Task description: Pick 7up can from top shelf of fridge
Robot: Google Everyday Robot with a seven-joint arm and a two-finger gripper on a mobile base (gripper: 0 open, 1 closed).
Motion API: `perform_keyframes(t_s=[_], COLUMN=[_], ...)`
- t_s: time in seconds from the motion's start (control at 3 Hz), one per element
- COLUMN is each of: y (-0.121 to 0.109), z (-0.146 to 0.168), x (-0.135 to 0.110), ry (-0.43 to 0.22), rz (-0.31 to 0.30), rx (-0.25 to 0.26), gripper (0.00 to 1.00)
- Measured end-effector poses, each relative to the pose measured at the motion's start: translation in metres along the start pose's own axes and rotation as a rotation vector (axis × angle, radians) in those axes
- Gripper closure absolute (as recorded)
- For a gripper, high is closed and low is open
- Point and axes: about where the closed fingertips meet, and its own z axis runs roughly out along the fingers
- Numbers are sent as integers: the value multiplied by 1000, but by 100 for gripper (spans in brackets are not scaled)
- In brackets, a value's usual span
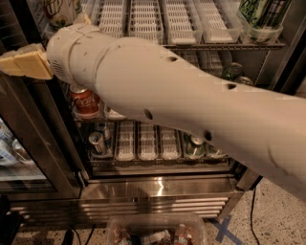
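Observation:
The 7up can [60, 11], pale with green lettering, stands at the left end of the top shelf [148, 24], a wire rack with white slotted lanes. Its lower part is hidden behind my arm. My gripper [19, 63], with tan pads, is at the far left, below and left of the can, in front of the fridge's dark door frame [45, 143]. My thick white arm runs from it across to the lower right and hides much of the middle shelf. The fridge's stainless steel base [158, 191] shows below.
A red Coca-Cola can [86, 101] stands on the middle shelf under my wrist. Dark green striped cans [260, 14] stand at the top right. Silver-topped cans [98, 141] [193, 146] sit on the lower rack. A clear bin [155, 232] lies on the floor in front.

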Motion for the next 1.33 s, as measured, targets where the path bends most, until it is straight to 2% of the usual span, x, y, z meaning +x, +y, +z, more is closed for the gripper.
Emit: perform_keyframes(t_s=[0.33, 0.67, 1.0, 1.33], y=[-10, -47, -73, -77], z=[-3, -16, -24, -16], x=[-4, -3, -3, -8], ry=[-16, -39, -57, -66], rz=[-14, -67, -119, -141], rx=[33, 146, 256, 291], gripper=[0, 0, 17, 10])
